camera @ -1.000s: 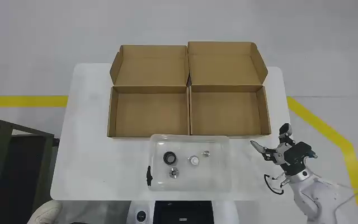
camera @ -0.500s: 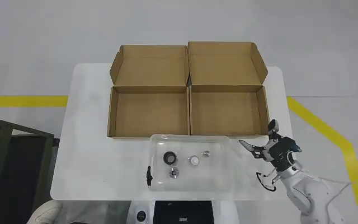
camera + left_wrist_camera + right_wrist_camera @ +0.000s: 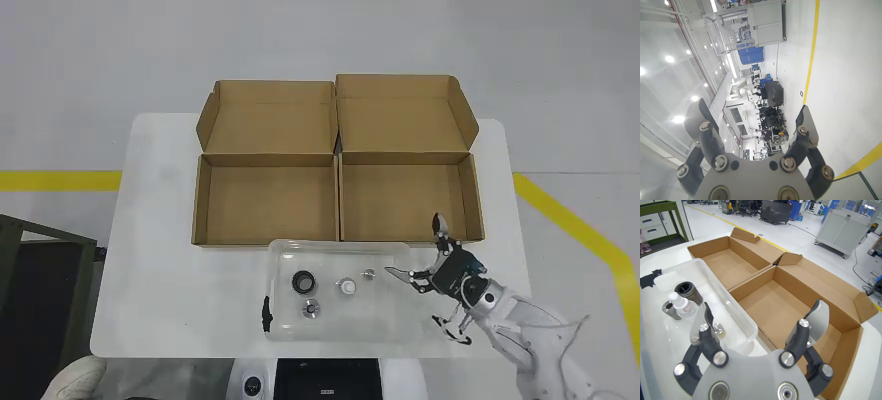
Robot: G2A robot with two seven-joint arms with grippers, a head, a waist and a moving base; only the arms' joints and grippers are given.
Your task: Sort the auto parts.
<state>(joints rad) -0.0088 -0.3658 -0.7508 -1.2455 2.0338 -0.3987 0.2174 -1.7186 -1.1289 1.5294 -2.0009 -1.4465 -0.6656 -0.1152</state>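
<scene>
Right gripper (image 3: 413, 247), released and empty, hangs just beside the right end of the bin (image 3: 340, 245). Bearing (image 3: 303, 283) and bottle (image 3: 346, 287) sit inside the bin. Left gripper (image 3: 753, 103) is likewise released, empty.

We see a white, round-cornered table (image 3: 160, 250). Two open brown cardboard boxes sit on it side by side and touching, their lids folded back toward the far edge: the left cardboard box (image 3: 265, 205) and the right cardboard box (image 3: 405, 200). Just in front of them lies a clear rectangular plastic tray (image 3: 392, 305). A small black piece (image 3: 266, 314) is at the tray's near left corner.
</scene>
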